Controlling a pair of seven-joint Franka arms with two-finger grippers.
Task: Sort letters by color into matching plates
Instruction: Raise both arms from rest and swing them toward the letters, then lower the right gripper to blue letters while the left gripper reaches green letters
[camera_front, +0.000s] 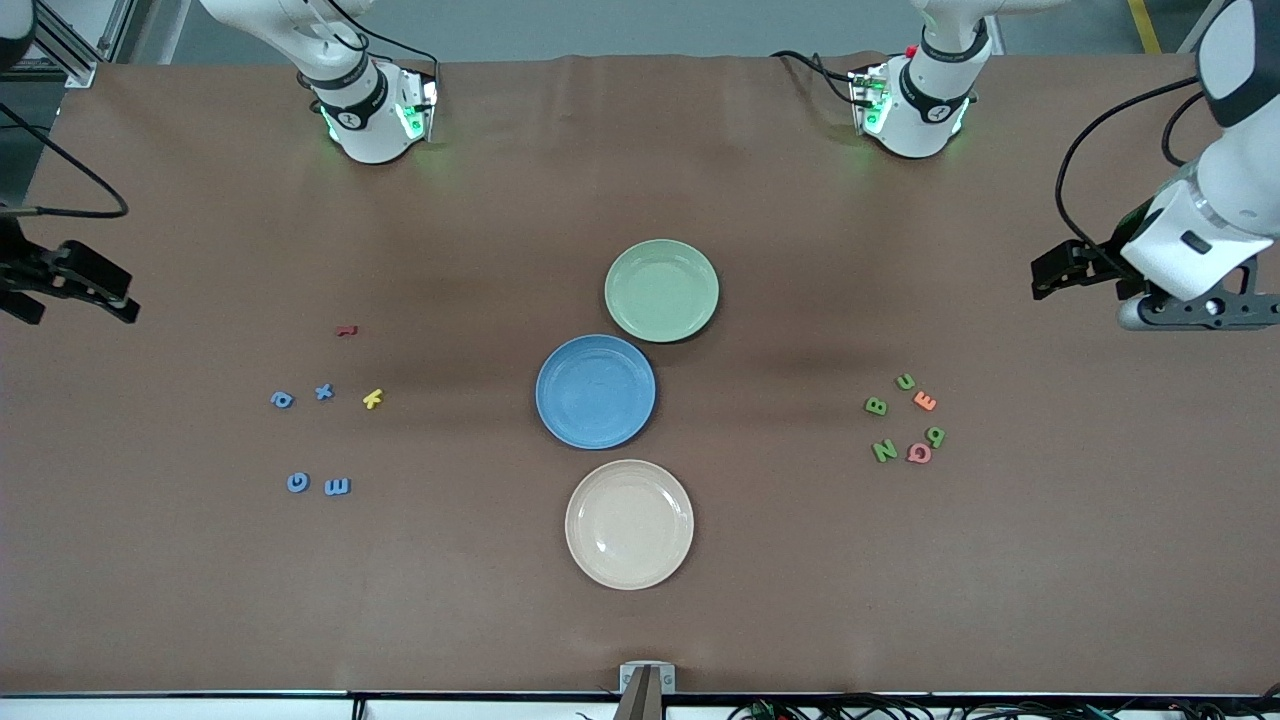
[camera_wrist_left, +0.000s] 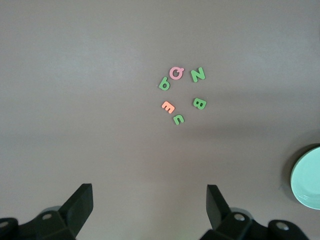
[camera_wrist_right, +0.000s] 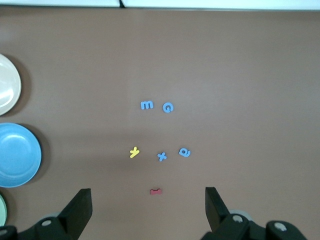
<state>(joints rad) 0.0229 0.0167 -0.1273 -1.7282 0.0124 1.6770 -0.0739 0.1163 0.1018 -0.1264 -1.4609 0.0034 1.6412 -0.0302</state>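
I see the brown table filling my front view, with three plates stacked in a loose column down its middle. The green plate sits farthest from the front camera, the blue plate just nearer and touching or almost touching its rim, and the cream plate nearest, a little apart from the blue one.

Both arms wait at the table's two ends. The left gripper hangs over bare table at the left arm's end, its fingers spread wide and holding nothing. The right gripper hangs over the right arm's end, also spread wide and empty.

The green letters lie toward the left arm's end: a B, a u, an N and a q-like letter, clustered closely with an orange E and a pink Q among them.

The blue letters lie toward the right arm's end, more spread out: an a, an x, a G and an m. A yellow k lies just beside the x, and a red letter lies farther from the camera than those.

No letter is on any plate.
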